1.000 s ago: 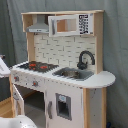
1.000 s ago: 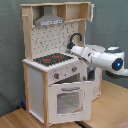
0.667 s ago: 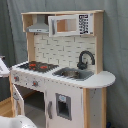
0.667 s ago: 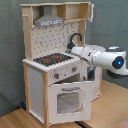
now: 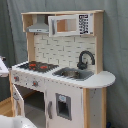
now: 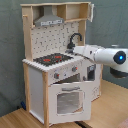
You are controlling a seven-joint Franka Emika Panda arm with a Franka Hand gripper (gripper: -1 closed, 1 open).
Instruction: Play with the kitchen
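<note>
The kitchen (image 5: 65,85) is a white and light-wood toy with a black-red hob (image 5: 36,65), a steel sink (image 5: 75,74), a black tap (image 5: 85,59) and a grey hood (image 5: 39,25). In the second exterior view the kitchen (image 6: 37,87) shows its windowed oven door (image 6: 67,100), which looks ajar. My white arm (image 6: 102,54) reaches in from the second exterior view's right. My gripper (image 6: 71,48) lies at counter height, in line with the tap (image 6: 75,39). How close it is to the counter I cannot tell. In the first exterior view only a white arm part (image 5: 2,67) shows at the left edge.
A grey curtain (image 5: 115,40) hangs behind the kitchen. An upper cabinet with a windowed door (image 5: 70,24) sits beside the hood. A pegboard back (image 6: 50,40) rises behind the hob. The floor (image 6: 20,120) is wood. A white robot part (image 5: 12,122) fills the first exterior view's lower left corner.
</note>
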